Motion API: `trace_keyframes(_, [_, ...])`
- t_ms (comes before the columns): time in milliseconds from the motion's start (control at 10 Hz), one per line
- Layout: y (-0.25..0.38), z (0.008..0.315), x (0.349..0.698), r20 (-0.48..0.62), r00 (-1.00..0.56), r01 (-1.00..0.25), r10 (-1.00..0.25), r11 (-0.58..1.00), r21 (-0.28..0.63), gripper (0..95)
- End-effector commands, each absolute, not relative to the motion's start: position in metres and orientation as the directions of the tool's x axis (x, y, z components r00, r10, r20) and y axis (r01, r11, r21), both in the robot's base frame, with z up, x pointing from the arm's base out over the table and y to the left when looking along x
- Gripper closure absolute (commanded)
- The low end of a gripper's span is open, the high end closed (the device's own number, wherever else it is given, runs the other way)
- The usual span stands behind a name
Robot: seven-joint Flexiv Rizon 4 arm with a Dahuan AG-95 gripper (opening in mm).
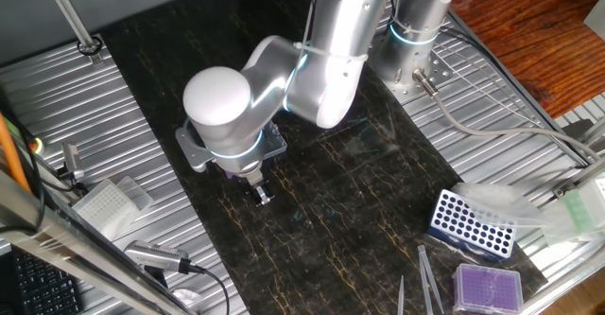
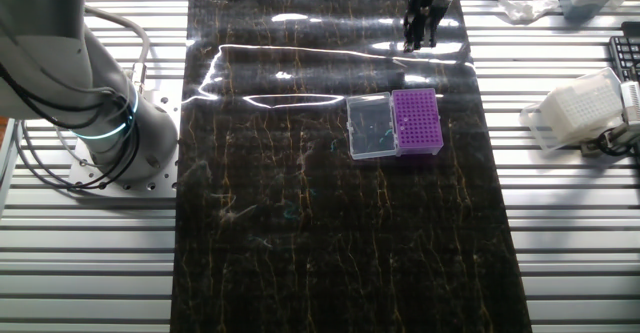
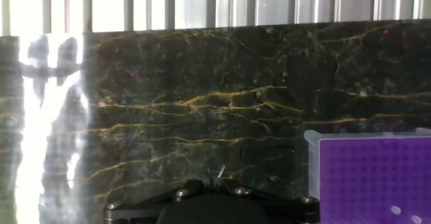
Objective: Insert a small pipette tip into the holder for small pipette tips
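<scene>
We see our gripper (image 1: 262,195) with fingers pinched together, seemingly on a small pipette tip (image 3: 217,173), beside the deep-purple tip box (image 2: 417,120), its lid flap (image 2: 369,126) open.

A ribbed metal table (image 2: 560,233) carries a dark, gold-veined marble mat (image 2: 330,243) down its middle. On the mat sits a deep-purple tip box (image 2: 417,120), its clear lid flap (image 2: 370,127) folded open flat beside it. Near the mat's far corner stand a blue rack (image 1: 470,224) with a white top and dark holes and a paler purple box (image 1: 488,288), with what appear to be grey pointed sticks (image 1: 427,275) lying alongside. A white tip box (image 2: 582,108) rests off the mat on bare metal.
</scene>
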State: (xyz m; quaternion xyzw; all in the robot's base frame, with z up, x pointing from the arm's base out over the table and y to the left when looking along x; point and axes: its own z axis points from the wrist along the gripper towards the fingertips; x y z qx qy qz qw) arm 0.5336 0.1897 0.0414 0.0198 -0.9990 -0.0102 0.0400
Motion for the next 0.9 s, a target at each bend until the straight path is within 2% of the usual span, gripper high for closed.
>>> trace_keyframes(100, [0.190, 0.037, 0.533, 0.075, -0.996, -0.037, -0.038, 0.999, 0.021, 95.0])
trace_keyframes(400, [0.194, 0.028, 0.531, 0.073, -0.997, -0.032, -0.034, 0.999, 0.021, 95.0])
trace_keyframes(900, [0.193, 0.026, 0.528, 0.084, -0.996, 0.044, 0.042, 0.999, 0.021, 95.0])
